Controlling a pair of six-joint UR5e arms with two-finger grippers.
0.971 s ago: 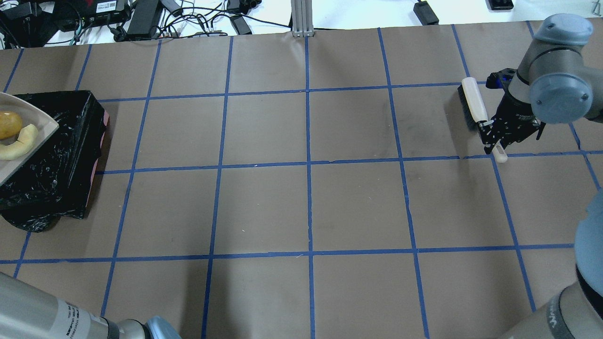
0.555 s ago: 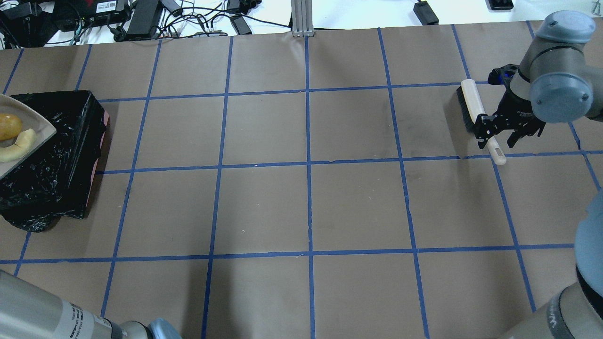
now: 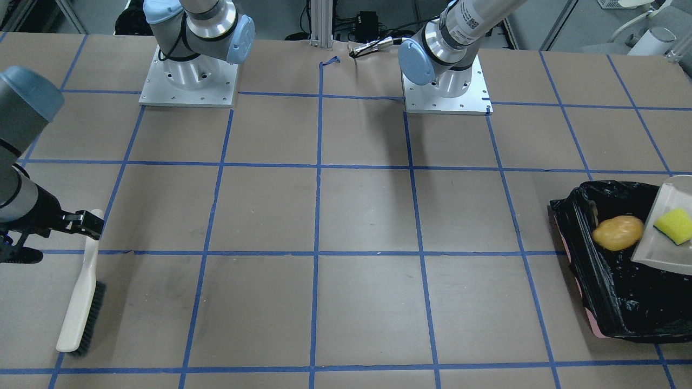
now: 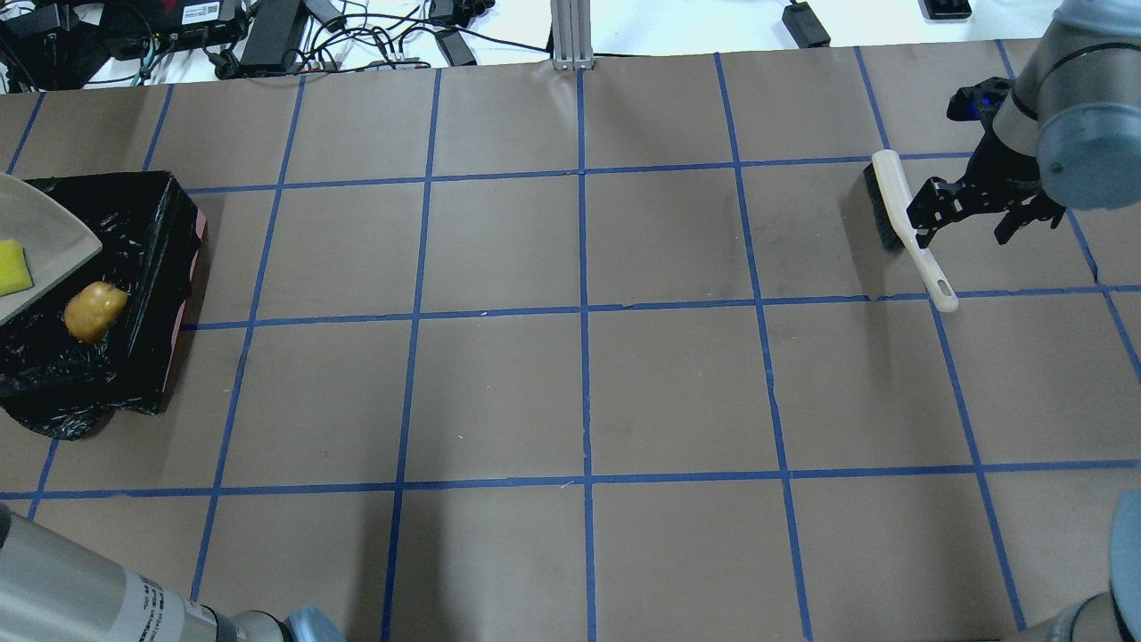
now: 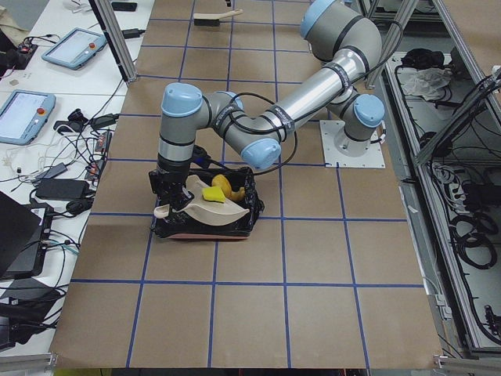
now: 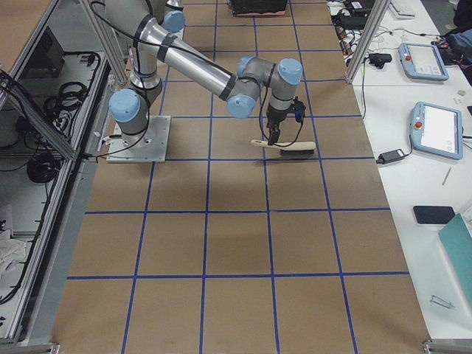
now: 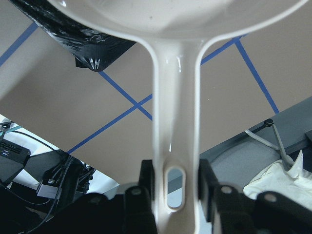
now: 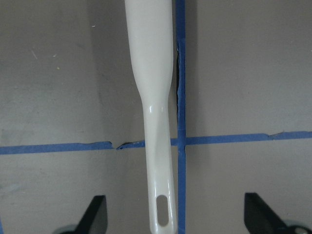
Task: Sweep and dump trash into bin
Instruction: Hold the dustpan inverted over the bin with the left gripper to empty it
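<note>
My left claw clamps the dustpan over the bin at nine o'clock. The lump is inside. I fear a skewed tilt drops the wedge onto the bench. My right claw gapes empty over the brush.

Blue-taped brown table, cables beyond.

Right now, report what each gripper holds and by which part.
The left gripper is shut on the dustpan, at the handle near its hanging hole. The right gripper holds nothing: its jaws stand wide open over the brush, lying on the table.
</note>
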